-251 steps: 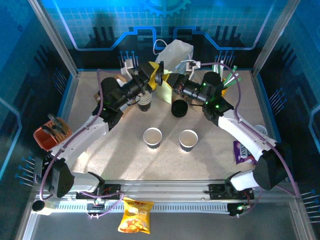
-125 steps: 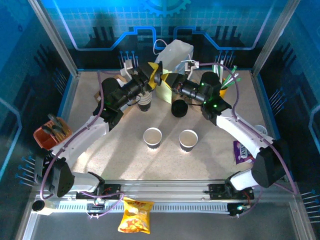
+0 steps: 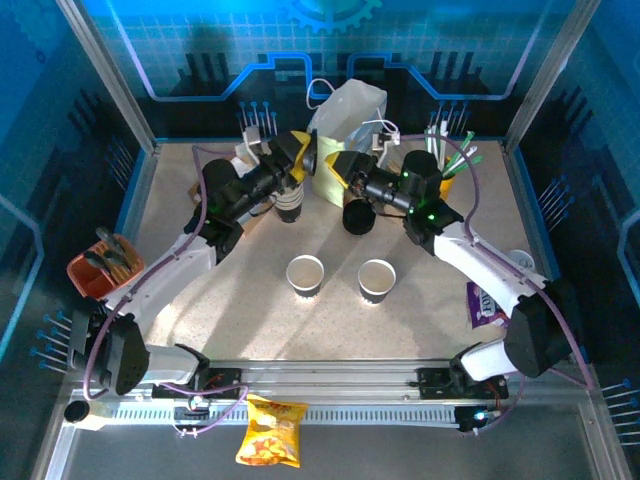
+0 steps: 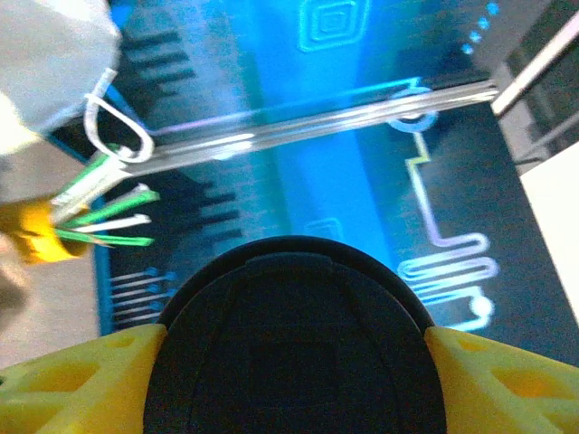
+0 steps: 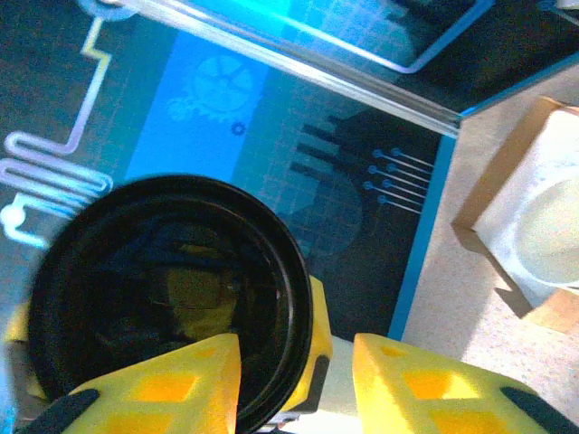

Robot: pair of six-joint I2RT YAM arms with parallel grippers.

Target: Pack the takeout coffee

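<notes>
**Left gripper (image 3: 312, 158) and right gripper (image 3: 341, 166) tip to tip at the black lid (image 4: 294, 307) of the takeout coffee, upper centre of the top view.**
Left jaws partly closed, clamped on opposite sides of the lid. Right jaws ajar, drawn back just short of the lid, gripping nothing. Cup body under the lid not discernible. Directly behind, a white paper bag (image 3: 352, 105). Lower in the frame, two open cups (image 3: 305, 272) side by side on the table (image 3: 240, 320).

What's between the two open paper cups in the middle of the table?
Nothing: the top view shows bare speckled tabletop between the left cream paper cup and the right cream paper cup.
</notes>
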